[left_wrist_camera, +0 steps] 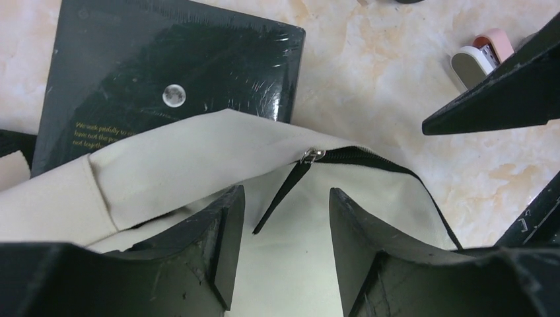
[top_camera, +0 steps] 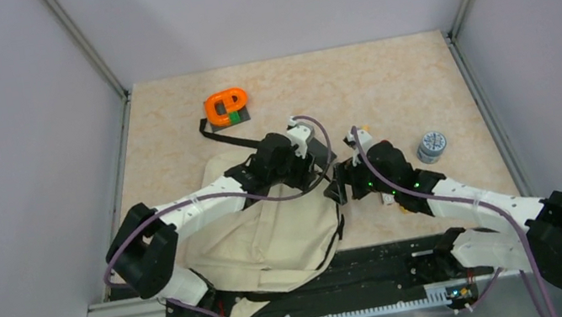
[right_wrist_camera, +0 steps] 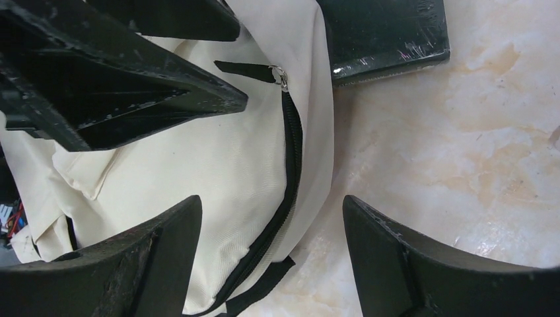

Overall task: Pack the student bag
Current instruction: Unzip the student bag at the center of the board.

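- Bag (top_camera: 272,228): beige fabric, lying flat on the near-left part of the surface (top_camera: 386,91). Its near end reaches the near edge, and its zipped corner points toward the middle.
- Zipper (right_wrist_camera: 290,152): black, running along the bag's right edge. The metal pull (left_wrist_camera: 313,154) sits at the far end of the track, with a black tab (left_wrist_camera: 280,191) trailing from it across the fabric.
- Strap (top_camera: 227,137): black, running from the bag's far side toward the far-left corner.
- Left claw (left_wrist_camera: 284,231): poised over the zipped corner with its jaws partly apart. The tab lies in the gap, touching neither finger, and nothing is gripped. From the right wrist, its fingers (right_wrist_camera: 132,86) show above the fabric, just left of the pull.
- Right claw (right_wrist_camera: 274,244): jaws wide apart and gripping nothing. They straddle the bag's right edge, one finger over the fabric and the other over bare surface.
- Book (left_wrist_camera: 165,66): black and shrink-wrapped, lying flat with its near part tucked under the bag's zipped corner.
- Pink-and-white item (left_wrist_camera: 479,56): small, on the surface beyond the bag, right of the book and apart from it.
- Canister (top_camera: 432,145): grey-blue, upright, toward the right edge and well apart from the bag.
- Orange loop (top_camera: 227,106): with a green patch, near the far-left corner.
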Robot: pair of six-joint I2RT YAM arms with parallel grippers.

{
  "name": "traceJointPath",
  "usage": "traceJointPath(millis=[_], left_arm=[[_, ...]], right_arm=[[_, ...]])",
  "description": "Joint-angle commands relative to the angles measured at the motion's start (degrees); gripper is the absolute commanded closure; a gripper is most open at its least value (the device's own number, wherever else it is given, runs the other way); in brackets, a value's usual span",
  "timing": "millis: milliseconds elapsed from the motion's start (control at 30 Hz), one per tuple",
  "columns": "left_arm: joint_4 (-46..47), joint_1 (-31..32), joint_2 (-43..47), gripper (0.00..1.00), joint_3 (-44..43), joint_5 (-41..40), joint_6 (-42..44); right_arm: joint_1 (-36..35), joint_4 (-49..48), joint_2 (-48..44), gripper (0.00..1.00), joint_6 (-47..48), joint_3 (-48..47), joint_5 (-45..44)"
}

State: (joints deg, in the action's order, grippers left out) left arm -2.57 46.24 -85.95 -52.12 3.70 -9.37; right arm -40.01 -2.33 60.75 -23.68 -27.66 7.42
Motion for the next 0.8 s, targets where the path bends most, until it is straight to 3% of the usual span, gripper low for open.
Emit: traceJointPath(millis=[0, 200, 433, 667, 767], left_arm=[[0.32, -0.18, -3.15, 0.46, -4.35, 2.20, 2.12], [-1.38, -0.16, -5.94, 0.48, -5.89, 0.04, 2.30], [-2.05, -0.18, -7.31, 0.60, -6.07, -1.99, 2.27], [-2.62, -0.18, -7.62, 0.90, -5.81, -0.92, 1.56], [-2.49, -0.12, -6.83, 0.97, -5.46, -0.88, 1.30]], right_arm=[[0.20, -1.14, -1.49, 0.24, -0.45, 0.01, 0.97], [0.17, -1.90, -0.26, 0.24, -0.23, -0.27, 1.94], [-0.09, -3.64, 2.09, 0.27, -0.17, -0.56, 3.08], [-0.75, -4.85, 5.39, 0.37, -0.08, -0.88, 1.75], [-1.22, -5.13, 7.06, 0.41, -0.27, -1.04, 0.18]])
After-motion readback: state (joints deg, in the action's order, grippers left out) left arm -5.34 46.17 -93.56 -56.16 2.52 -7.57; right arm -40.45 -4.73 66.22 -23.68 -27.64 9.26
